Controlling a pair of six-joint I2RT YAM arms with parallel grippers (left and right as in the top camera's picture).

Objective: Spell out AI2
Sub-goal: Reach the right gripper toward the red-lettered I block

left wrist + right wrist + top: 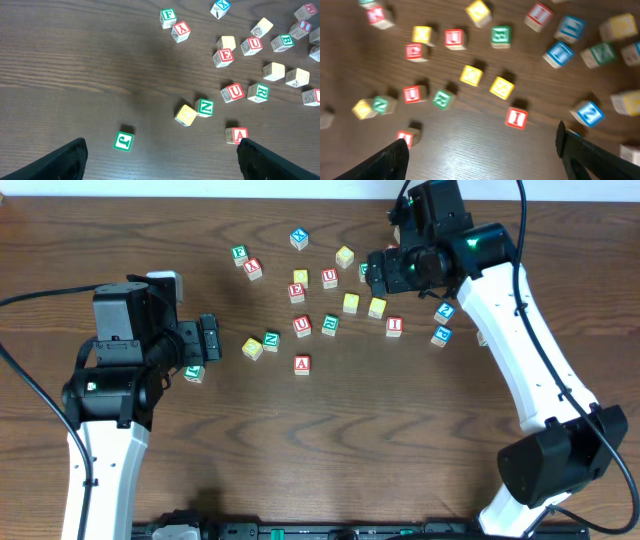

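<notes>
Red A cube (302, 364) reads upright from overhead, well apart from I cube (516, 118) and 2 cube (589, 113). Left gripper (161, 146) and right gripper (479, 144) are wide open and empty.

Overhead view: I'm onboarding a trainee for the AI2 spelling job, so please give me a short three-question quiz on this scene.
1. True or false: the A cube touches the I cube.
2. The 2 cube is printed in: A red, B blue, C green.
3. Which holds a cube, the left tool or the right tool?

Key: 1 false, they lie well apart. 2 B. 3 neither; both stand open with nothing between the fingers.
</notes>
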